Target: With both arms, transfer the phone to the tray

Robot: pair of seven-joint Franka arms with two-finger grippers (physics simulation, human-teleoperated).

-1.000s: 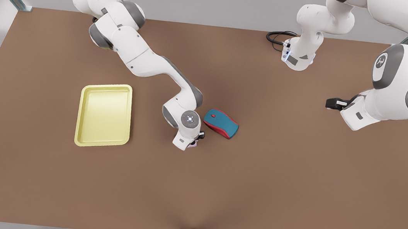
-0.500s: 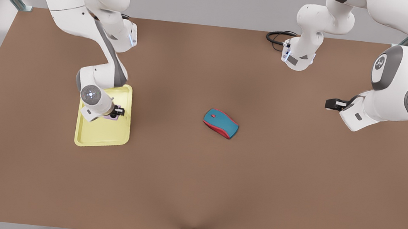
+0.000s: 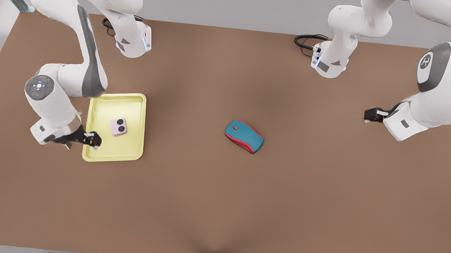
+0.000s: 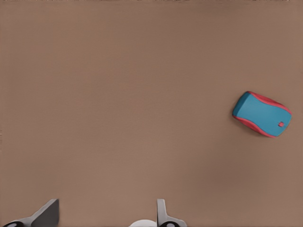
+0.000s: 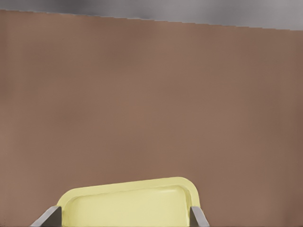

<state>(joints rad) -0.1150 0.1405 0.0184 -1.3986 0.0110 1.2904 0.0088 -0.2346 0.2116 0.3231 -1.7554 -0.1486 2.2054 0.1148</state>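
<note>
The phone (image 3: 118,126) lies flat in the tray (image 3: 133,151), job looks done. Right tool (image 3: 92,140) hangs open and empty over the tray's rim; left tool (image 3: 369,115), well clear of the tray, waits open-fingered, holding nothing.

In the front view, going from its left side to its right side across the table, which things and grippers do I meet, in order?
right gripper → phone, lying in the tray → mouse → left gripper, waiting apart
</note>
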